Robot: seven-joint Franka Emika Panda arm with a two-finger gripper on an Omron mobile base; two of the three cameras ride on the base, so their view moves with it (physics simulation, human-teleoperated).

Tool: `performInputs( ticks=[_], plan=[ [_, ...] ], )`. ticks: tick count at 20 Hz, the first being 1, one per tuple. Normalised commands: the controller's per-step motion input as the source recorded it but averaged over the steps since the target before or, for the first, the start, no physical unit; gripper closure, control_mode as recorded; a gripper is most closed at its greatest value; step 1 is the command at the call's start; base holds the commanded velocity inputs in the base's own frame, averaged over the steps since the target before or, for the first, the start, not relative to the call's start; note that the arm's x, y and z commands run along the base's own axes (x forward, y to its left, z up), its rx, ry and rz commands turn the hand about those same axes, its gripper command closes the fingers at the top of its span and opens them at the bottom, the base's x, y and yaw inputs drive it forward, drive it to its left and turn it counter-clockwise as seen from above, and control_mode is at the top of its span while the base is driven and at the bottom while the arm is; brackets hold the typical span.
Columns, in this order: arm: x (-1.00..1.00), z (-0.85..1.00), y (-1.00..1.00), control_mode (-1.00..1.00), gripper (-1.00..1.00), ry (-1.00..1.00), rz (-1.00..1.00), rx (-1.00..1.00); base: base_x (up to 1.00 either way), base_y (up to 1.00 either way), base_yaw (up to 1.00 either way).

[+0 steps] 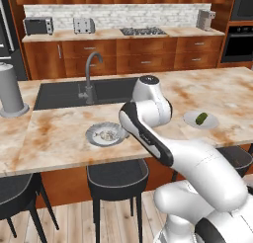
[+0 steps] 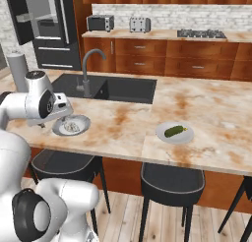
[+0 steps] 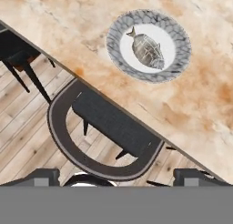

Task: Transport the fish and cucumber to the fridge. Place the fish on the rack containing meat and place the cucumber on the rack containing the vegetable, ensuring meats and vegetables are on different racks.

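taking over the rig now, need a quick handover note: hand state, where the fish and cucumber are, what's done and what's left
Hand: open, holding nothing, above the counter edge near the fish.
Fish: on the grey-rimmed plate on the island counter.
Cucumber: on the white plate further right along the counter.
Fridge: across the kitchen, left door open.
Done: nothing moved.
Left: carry both to their fridge racks.

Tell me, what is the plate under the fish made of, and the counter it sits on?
The plate looks like glazed ceramic: a white middle and a grey, scale-patterned rim. The counter looks like polished marble or stone, cream with rusty-orange veins. The fish on it is speckled grey.
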Motion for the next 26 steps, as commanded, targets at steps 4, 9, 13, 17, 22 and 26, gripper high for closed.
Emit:
performInputs(
  ticks=[4,9,13,17,22,26],
  plan=[
    [0.4,-0.41,0.22,-1.0,-1.0,0.03,0.0,-0.01,0.0,0.0,0.0],
    [0.41,-0.39,0.18,-1.0,-1.0,0.03,-0.01,-0.02,0.0,0.0,0.0],
    [0.43,-0.29,0.02,-1.0,-1.0,0.07,0.0,0.0,0.0,0.0,0.0],
    [0.41,-0.28,0.0,-1.0,-1.0,0.1,0.0,0.0,0.0,0.0,0.0],
    [0.38,-0.22,0.03,-1.0,-1.0,0.02,0.0,0.0,0.0,0.0,0.0],
    [0.34,-0.21,0.11,-1.0,-1.0,0.02,0.0,0.0,0.0,0.0,0.0]
  ],
)
